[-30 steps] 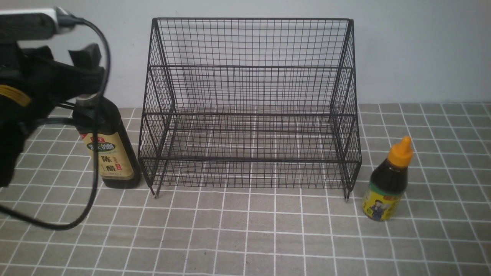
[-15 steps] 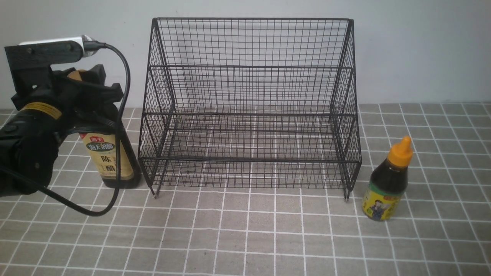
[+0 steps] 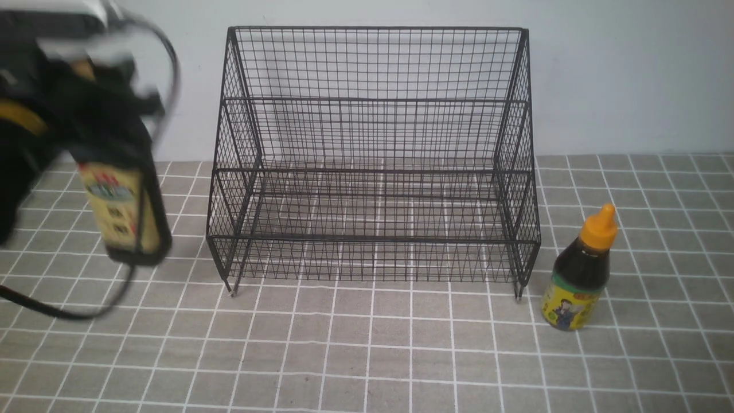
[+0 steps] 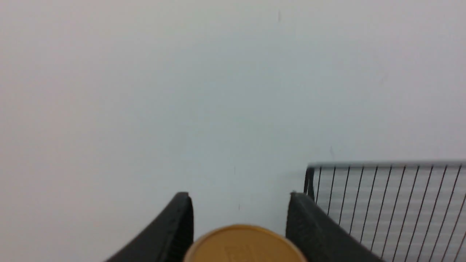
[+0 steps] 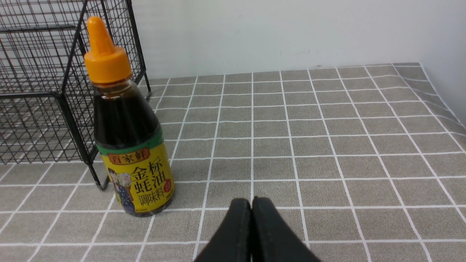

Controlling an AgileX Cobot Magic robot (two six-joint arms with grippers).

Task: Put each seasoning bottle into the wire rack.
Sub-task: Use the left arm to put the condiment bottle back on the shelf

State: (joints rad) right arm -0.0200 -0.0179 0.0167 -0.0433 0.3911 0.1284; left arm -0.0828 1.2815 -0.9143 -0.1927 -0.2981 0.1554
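The tall seasoning bottle (image 3: 117,209), dark with a tan label, hangs blurred and slightly tilted above the table, left of the wire rack (image 3: 373,172). My left gripper (image 3: 106,92) is shut on its neck. In the left wrist view the gold cap (image 4: 242,243) sits between the black fingers of the left gripper (image 4: 240,198), with the rack's top edge (image 4: 386,203) beside it. The short seasoning bottle (image 3: 579,275), orange-capped, stands on the table just right of the rack. My right gripper (image 5: 251,203) is shut and empty, low over the table near that short bottle (image 5: 127,138).
The rack stands against a pale wall (image 3: 631,74) on a grey tiled cloth (image 3: 367,355). A black cable (image 3: 51,310) loops down from the left arm. The rack's right foot (image 5: 102,185) stands close beside the short bottle. The table's right edge meets a side wall (image 5: 447,102).
The left gripper closed on the tall bottle's neck and lifted it off the table. The short bottle, the rack and the right gripper stayed put.
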